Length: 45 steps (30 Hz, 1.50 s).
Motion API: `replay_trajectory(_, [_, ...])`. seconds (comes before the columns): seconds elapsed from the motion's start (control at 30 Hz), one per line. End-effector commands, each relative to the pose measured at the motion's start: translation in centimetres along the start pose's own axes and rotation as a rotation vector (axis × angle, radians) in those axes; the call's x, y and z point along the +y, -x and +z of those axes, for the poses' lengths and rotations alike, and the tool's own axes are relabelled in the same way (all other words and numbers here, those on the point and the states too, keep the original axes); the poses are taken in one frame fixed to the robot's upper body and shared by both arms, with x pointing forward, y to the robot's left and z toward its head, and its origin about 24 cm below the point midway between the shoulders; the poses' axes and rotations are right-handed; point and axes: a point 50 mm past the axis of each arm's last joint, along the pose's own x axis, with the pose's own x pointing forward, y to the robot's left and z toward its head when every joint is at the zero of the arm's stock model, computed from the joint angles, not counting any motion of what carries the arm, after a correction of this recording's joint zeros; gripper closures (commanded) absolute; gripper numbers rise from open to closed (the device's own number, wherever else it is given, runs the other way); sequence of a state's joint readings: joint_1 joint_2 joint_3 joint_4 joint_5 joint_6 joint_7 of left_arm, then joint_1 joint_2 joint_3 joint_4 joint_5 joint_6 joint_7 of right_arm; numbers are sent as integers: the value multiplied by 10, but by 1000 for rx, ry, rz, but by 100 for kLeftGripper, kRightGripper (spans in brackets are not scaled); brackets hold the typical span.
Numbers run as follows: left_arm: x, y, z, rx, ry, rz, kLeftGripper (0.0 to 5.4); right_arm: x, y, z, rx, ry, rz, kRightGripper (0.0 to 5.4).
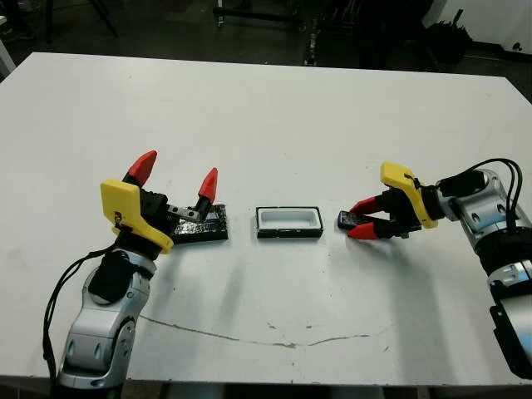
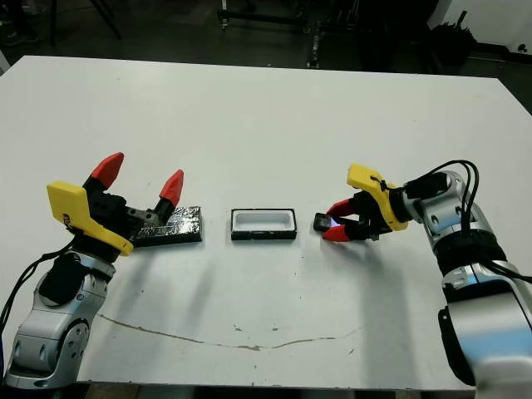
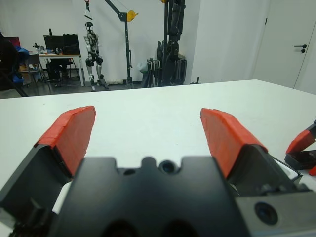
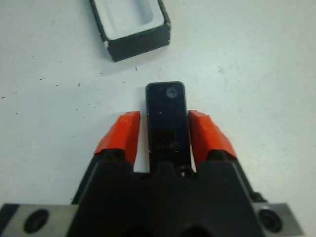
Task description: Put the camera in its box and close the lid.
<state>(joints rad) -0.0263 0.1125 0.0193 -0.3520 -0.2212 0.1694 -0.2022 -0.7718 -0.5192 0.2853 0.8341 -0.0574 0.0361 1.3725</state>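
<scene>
The camera (image 4: 166, 118) is a slim glossy black bar lying on the table just right of the box (image 1: 288, 222). The box is a small tray with black walls and a white inside, and nothing is in it. My right gripper (image 1: 362, 219) straddles the camera. One red finger stands on each long side, and a thin strip of table shows beside one finger (image 4: 121, 136). The lid (image 2: 170, 226), a crinkly shiny black panel, lies left of the box. My left gripper (image 1: 176, 178) hovers open over the lid and holds nothing.
A thin dark crack line (image 1: 274, 339) runs across the near part of the white table. Stands and other equipment are on the dark floor beyond the far edge (image 1: 274, 62).
</scene>
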Motion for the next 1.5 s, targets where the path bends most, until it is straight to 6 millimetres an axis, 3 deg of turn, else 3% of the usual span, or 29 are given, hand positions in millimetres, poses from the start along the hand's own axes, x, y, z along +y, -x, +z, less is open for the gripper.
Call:
replay_trajectory(0.03, [1, 2, -2, 10, -15, 4, 0, 5, -5, -14, 31, -50, -4, 339])
replay_trajectory(0.13, [2, 2, -1, 10, -28, 9, 0, 4, -4, -12, 63, -32, -7, 375])
replay_trajectory(0.5, [2, 1, -1, 2, -36, 40, 0, -1, 8, 5, 85, 72, -28, 376])
replay_trajectory(0.6, [2, 1, -1, 1, -29, 40, 0, -4, 15, 20, 12, 148, -88, 376])
replay_trajectory(0.9, [1, 2, -1, 5, -14, 34, 0, -17, 20, 63, -260, 125, -98, 376])
replay_trajectory(1.13, [1, 2, -2, 5, -14, 23, 0, -16, -2, 84, -428, 73, -38, 376])
replay_trajectory(1.5, [1, 2, -3, 7, -13, 26, 0, -1, -44, 105, -366, 75, 55, 376])
